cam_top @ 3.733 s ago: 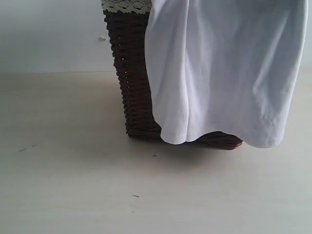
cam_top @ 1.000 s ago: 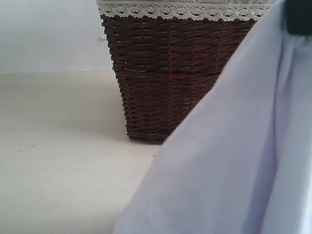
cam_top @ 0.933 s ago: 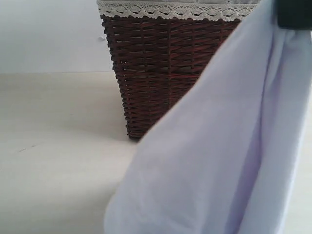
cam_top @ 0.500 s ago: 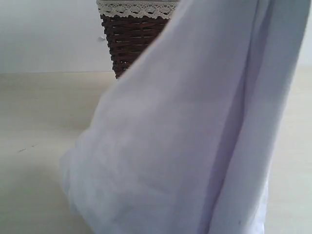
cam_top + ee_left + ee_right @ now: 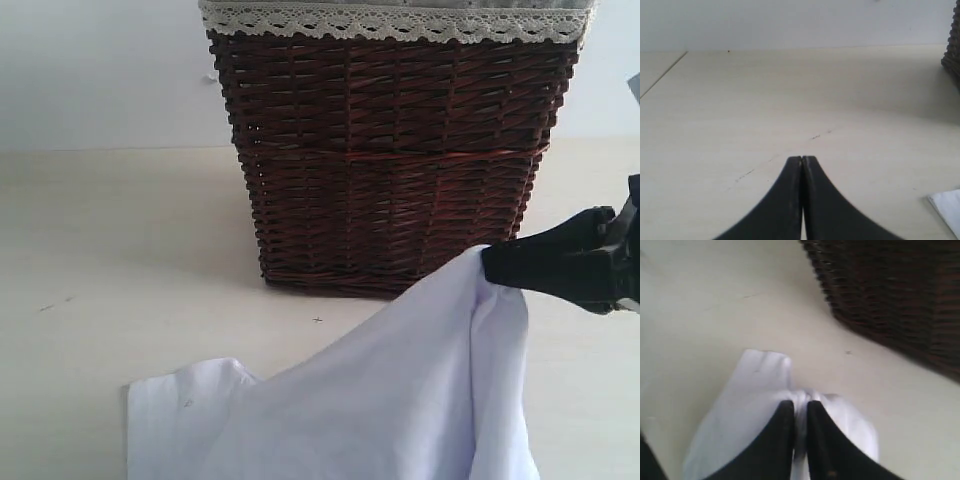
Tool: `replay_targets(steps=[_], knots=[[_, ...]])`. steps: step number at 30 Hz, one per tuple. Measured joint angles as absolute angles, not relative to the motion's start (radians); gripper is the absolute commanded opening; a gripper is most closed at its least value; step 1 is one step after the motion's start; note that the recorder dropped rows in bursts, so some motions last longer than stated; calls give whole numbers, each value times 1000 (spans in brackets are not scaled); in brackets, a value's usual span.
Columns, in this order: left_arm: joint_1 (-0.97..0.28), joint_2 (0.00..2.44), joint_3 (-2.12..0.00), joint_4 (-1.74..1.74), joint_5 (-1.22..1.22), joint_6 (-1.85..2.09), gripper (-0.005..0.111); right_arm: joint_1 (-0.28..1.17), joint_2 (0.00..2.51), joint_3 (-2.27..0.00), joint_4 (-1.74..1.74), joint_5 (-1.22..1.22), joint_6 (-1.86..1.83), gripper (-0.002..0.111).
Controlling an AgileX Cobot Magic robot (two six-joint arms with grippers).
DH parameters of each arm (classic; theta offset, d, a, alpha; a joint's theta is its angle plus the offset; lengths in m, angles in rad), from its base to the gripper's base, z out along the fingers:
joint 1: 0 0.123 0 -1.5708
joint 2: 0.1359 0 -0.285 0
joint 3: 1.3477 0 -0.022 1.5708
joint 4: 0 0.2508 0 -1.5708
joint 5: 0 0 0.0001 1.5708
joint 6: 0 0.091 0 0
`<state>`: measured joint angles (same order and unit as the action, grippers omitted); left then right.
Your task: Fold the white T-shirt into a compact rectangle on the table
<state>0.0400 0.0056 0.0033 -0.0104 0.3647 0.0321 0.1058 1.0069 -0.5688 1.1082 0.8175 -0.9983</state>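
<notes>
The wide pale surface (image 5: 110, 230) is where the folding happens, and the job looks like it is only starting. The white T-shirt (image 5: 380, 400) sits in front of the dark basket (image 5: 390, 170), partly flat and partly pulled up in a peak. The right end effector (image 5: 488, 268) is starting to let go of that peak. The left end effector (image 5: 802, 160) is closed and holds nothing. Next, I think the shirt needs spreading flat. It looks soft, plain and wrinkly.
</notes>
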Motion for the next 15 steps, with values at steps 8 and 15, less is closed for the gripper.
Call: replay_targets(steps=[8, 15], knots=[[40, 6, 3, -10, 365, 32, 0, 106, 1011, -628, 523, 628, -586, 38], [40, 6, 3, -10, 365, 32, 0, 106, 1011, -690, 512, 755, -474, 42]])
